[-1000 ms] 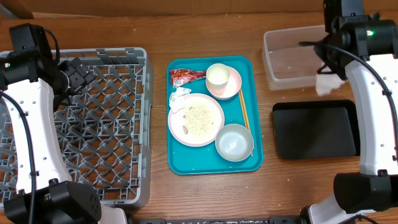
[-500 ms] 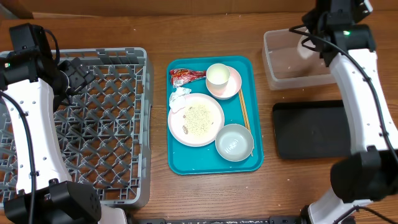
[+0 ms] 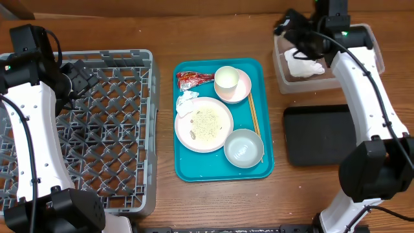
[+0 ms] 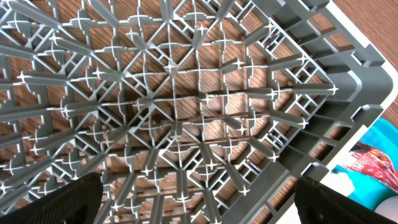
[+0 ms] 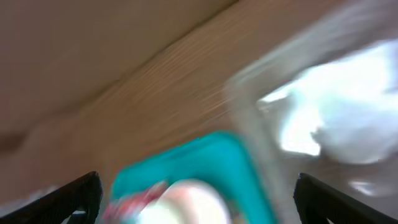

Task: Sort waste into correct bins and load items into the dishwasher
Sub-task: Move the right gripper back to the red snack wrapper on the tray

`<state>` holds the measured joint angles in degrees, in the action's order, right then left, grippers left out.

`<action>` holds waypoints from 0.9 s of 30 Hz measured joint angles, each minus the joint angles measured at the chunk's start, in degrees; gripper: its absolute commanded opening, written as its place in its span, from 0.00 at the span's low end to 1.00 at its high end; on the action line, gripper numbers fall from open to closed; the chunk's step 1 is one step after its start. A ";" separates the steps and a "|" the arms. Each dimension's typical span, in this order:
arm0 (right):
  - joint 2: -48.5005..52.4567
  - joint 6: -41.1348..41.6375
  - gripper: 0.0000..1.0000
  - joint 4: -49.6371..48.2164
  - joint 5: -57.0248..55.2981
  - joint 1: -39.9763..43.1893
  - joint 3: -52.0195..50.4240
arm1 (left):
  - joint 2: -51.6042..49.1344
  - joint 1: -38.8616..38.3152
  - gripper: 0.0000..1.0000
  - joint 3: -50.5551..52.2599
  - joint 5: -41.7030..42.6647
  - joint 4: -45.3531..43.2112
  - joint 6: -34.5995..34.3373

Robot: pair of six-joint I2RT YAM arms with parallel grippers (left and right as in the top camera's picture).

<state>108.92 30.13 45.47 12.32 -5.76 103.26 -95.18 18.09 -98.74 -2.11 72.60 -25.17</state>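
I'm watching the right claw (image 5: pixel 196 186) hanging released, fingers wide apart, over the clear tub (image 3: pixel 284 83) at upper right. A crumpled white napkin (image 3: pixel 304 65) is lying inside the tub. The black tray (image 3: pixel 323 136) is sitting just below. On the teal tray (image 3: pixel 187 169) at centre, the red wrapper (image 3: pixel 193 79), second napkin (image 3: pixel 187 103), crumb-strewn plate (image 3: pixel 204 123), cup (image 3: pixel 226 78), bowl (image 3: pixel 244 147) and chopsticks (image 3: pixel 254 118) are crowding together. A strip of worktop (image 3: pixel 278 129) is showing between the trays. The left claw (image 4: pixel 198 186) is hovering released over the grey rack (image 3: pixel 110 129).
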 measured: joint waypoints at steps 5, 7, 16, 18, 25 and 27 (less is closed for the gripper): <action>0.00 -5.22 1.00 0.15 6.97 -8.33 0.00 | 0.00 0.00 1.00 0.00 0.00 0.00 0.00; 0.00 -6.21 1.00 0.13 5.16 -13.31 0.00 | 0.00 0.00 1.00 0.00 0.00 0.00 0.00; 3.78 -3.08 0.84 -4.76 -12.09 -31.47 0.02 | 0.00 0.02 1.00 0.00 0.00 0.00 0.00; 6.60 -2.12 0.77 -7.04 -14.56 -33.29 0.02 | 0.00 0.00 1.00 0.00 0.00 0.00 0.00; 15.41 -0.48 0.70 -13.27 -20.37 -36.48 0.02 | 0.00 0.00 1.00 0.00 0.00 0.00 0.00; 16.76 -0.07 0.69 -13.68 -22.10 -36.96 0.02 | 0.00 0.00 1.00 0.00 0.00 0.00 0.00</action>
<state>125.69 30.06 31.79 -9.78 -42.72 103.28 -95.18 18.09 -98.74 -2.11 72.60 -25.17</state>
